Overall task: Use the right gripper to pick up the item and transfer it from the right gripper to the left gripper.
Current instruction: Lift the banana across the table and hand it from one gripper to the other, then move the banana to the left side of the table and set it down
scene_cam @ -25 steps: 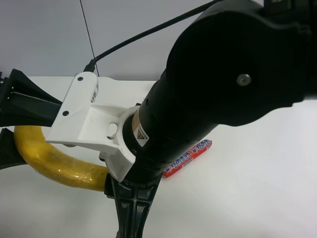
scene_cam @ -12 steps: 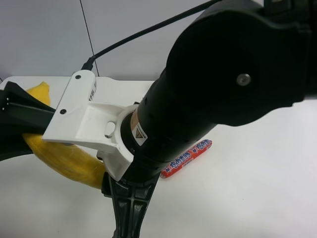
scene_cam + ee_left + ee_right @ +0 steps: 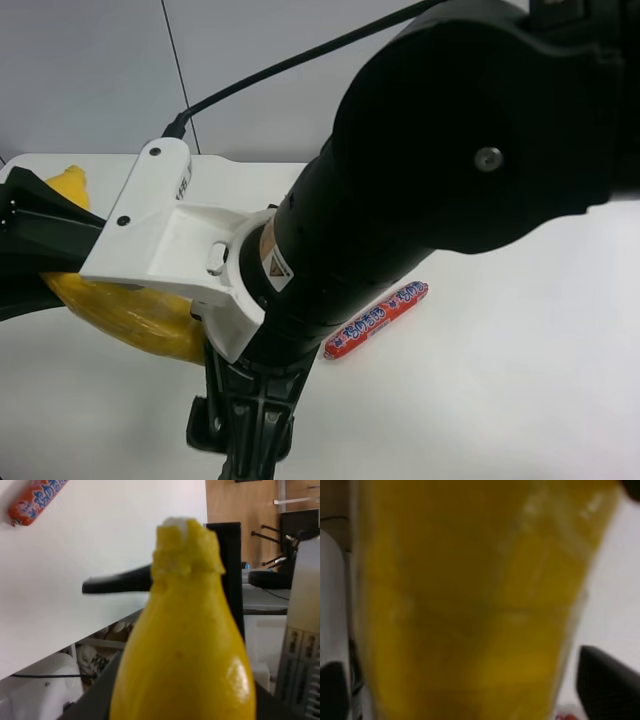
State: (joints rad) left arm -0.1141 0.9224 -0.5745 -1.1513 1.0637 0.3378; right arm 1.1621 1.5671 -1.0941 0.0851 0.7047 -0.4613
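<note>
The banana (image 3: 130, 315), soft, smooth and easily bruised, is held above the table (image 3: 520, 350) by 1 claw, maybe 2, though neither grip can be told, and is best gripped mid-body.

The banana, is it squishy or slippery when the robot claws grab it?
The banana is probably firm: it keeps its curve in the overhead view while raised. Its skin shines in the left wrist view, so it may slip somewhat. Hard squeezing could likely bruise it; how the claws grip is hidden.
</note>
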